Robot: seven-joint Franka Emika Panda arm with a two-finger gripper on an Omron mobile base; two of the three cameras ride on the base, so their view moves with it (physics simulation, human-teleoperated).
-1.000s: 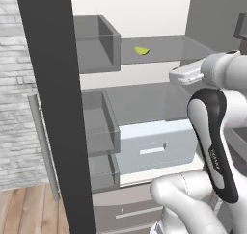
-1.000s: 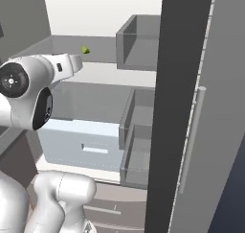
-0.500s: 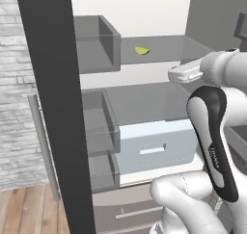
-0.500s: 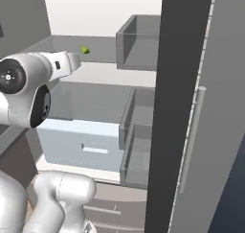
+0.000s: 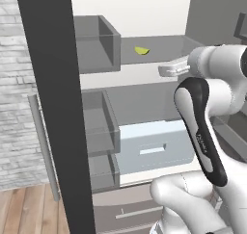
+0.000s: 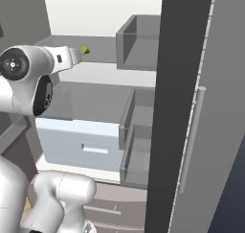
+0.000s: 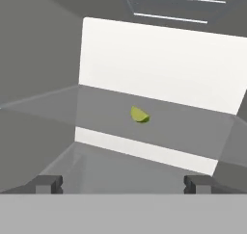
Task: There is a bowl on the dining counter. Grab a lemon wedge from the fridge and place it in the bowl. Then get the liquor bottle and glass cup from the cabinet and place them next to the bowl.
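A small yellow-green lemon wedge (image 5: 141,50) (image 6: 85,50) (image 7: 140,115) lies on the upper grey shelf (image 5: 164,47) of the open fridge, about midway back. My gripper (image 5: 163,71) (image 6: 75,55) (image 7: 123,185) is open and holds nothing. It hovers at the front of that shelf and points at the wedge, still a short way from it. In the hand view the wedge sits well above the two dark fingertips (image 7: 48,184), slightly right of their midpoint. The bowl, liquor bottle and glass cup are out of view.
The open fridge door (image 5: 55,108) (image 6: 177,107) stands edge-on beside the arm, with grey door bins (image 5: 96,43) (image 6: 139,40) on it. A pale blue drawer (image 5: 152,146) (image 6: 81,138) sits below a second grey shelf (image 5: 140,100).
The hand has moved forward and slightly up towards the upper shelf and the lemon wedge. The jaws have stayed open.
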